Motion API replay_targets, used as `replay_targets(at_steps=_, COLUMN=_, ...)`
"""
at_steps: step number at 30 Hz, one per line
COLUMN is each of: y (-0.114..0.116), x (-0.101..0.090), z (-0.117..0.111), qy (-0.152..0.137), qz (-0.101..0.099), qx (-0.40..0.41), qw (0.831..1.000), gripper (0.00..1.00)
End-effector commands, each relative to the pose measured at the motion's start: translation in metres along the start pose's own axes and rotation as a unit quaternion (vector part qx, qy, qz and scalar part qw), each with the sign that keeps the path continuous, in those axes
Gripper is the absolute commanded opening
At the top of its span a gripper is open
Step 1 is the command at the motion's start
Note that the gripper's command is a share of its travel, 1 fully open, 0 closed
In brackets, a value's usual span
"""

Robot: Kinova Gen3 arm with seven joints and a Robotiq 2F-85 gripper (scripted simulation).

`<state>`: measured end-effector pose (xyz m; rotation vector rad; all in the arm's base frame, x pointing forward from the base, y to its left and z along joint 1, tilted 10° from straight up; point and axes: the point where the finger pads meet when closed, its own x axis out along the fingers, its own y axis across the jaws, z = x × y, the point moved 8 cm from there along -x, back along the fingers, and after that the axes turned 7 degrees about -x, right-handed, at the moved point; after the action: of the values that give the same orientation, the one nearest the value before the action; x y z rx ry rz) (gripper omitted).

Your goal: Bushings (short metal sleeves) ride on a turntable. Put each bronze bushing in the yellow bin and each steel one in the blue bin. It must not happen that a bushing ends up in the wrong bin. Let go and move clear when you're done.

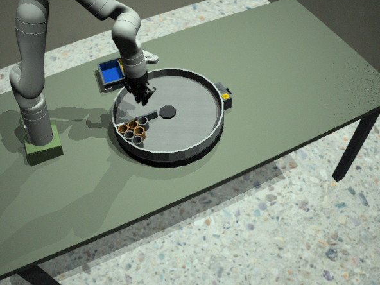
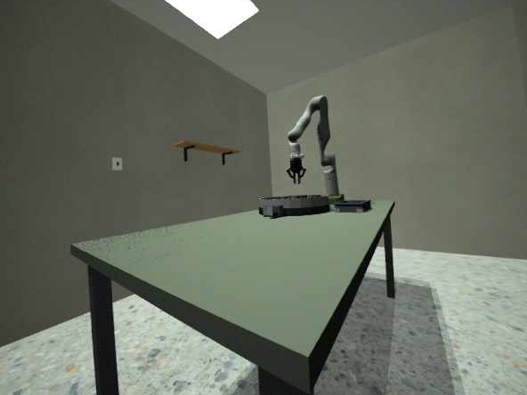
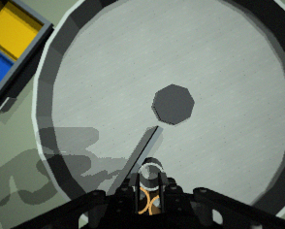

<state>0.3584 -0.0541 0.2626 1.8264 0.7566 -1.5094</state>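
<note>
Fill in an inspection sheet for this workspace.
surface: green table, no damage seen
turntable: holds every bushing seen
bronze bushings: three, grouped beside the divider
steel bushings: three, same group
blue bin: nothing seen inside
yellow bin: partly hidden; nothing seen inside
clutter: nothing seen
gripper: above turntable, slightly open, holding nothing
cables: nothing seen
surroundings: wall shelf, speckled floor
</note>
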Motion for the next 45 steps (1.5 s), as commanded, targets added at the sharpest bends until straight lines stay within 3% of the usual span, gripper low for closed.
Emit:
replay_targets(at_steps=1, y=0.005, x=0.012, z=0.010, qy=-0.005, qz=-0.001, qx=0.061, qw=0.998, gripper=0.19)
replay_targets(at_steps=4, y=0.012, x=0.027, z=0.022, qy=-0.005, qz=-0.001, qx=0.163, qw=0.987, gripper=0.19)
replay_targets(at_steps=45, y=0.012, x=0.027, z=0.022, qy=-0.005, qz=-0.001, qx=0.165, qw=0.986, gripper=0.18)
